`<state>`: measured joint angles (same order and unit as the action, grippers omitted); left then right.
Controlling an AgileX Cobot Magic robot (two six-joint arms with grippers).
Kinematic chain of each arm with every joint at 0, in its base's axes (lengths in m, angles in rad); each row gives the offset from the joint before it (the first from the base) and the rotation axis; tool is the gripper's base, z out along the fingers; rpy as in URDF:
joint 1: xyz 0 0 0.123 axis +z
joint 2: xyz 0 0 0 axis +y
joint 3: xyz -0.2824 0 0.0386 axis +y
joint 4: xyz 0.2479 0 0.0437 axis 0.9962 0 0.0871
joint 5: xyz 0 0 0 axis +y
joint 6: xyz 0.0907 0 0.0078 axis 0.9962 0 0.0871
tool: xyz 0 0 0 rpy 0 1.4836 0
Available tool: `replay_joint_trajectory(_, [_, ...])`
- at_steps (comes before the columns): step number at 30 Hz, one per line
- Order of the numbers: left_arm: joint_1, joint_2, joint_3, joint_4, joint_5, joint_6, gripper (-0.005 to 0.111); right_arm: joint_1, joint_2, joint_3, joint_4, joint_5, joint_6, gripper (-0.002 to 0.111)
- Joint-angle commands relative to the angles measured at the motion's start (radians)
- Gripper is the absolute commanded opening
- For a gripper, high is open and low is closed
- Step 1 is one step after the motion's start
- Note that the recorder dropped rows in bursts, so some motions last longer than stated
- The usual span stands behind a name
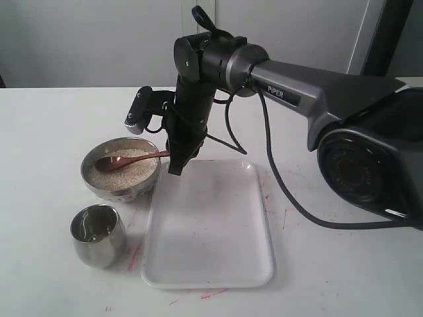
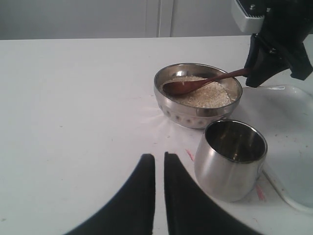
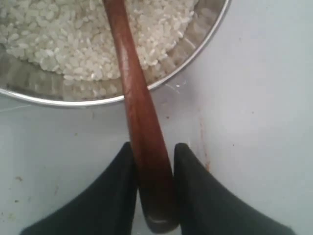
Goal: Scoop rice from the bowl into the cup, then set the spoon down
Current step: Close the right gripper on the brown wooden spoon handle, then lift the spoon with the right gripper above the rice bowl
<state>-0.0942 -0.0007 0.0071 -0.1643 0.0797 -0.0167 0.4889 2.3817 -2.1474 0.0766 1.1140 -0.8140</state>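
The steel bowl [image 1: 121, 173] holds a heap of rice [image 1: 125, 165]. In front of it stands the steel cup [image 1: 98, 234], and I cannot tell whether any rice lies inside. The wooden spoon [image 1: 129, 159] has its head resting on the rice, its handle passing over the bowl's rim. My right gripper [image 1: 176, 160] is shut on the handle's end, seen close in the right wrist view as the spoon [image 3: 139, 117] between the fingers [image 3: 120, 188]. The left gripper [image 2: 159, 156] hovers well above the table, away from the cup [image 2: 230, 164], shut with a thin slit, holding nothing.
A white rectangular tray [image 1: 210, 228] lies right of the bowl and cup, its rim close to both. Faint red marks stain the white tabletop [image 1: 39, 145] around the tray. The right arm [image 1: 310, 92] stretches in from the right above the tray's far edge.
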Motion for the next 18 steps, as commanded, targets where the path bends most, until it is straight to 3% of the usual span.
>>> replay_joint_trajectory(1, [0.002, 0.001, -0.007, -0.007, -0.003, -0.002, 0.014, 0.0, -0.023, -0.003, 0.009, 0.012, -0.019, 0.018])
replay_joint_trajectory(13, [0.002, 0.001, -0.007, -0.007, -0.003, -0.002, 0.014, 0.001, -0.091, -0.003, 0.053, 0.107, -0.037, 0.014])
replay_joint_trajectory(18, [0.002, 0.001, -0.007, -0.007, -0.003, -0.002, 0.014, 0.05, -0.108, -0.003, -0.037, 0.107, -0.045, 0.0])
